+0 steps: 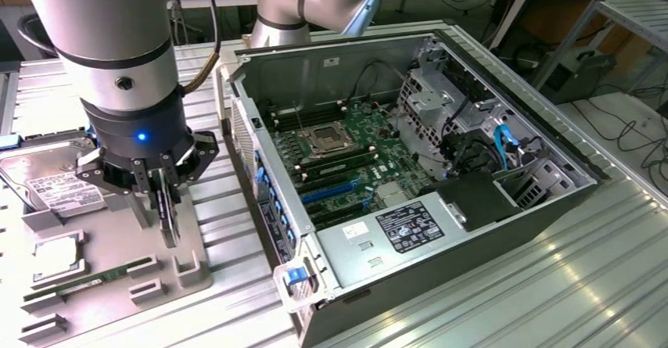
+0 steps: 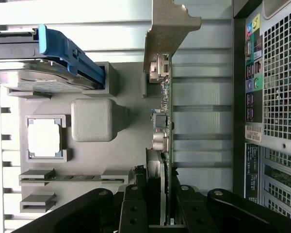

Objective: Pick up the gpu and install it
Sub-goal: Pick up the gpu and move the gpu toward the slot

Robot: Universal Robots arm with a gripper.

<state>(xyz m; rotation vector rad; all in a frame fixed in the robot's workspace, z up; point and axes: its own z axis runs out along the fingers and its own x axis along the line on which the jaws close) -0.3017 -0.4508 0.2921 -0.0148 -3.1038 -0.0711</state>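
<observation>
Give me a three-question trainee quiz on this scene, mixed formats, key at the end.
1. True or false: the gpu already sits inside the computer case.
2. The gripper is closed on: A) a hard drive, B) the gpu, C) a memory stick.
3. On which side of the exterior view does the gray fixture tray lie?
Key: 1 false; 2 B; 3 the left.

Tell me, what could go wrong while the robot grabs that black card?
The gripper is shut on the gpu, which hangs above the grey tray; it might tilt or slip. Its metal bracket could snag on the computer case. The hard drive lies close by, so a swing might bump it.
</observation>
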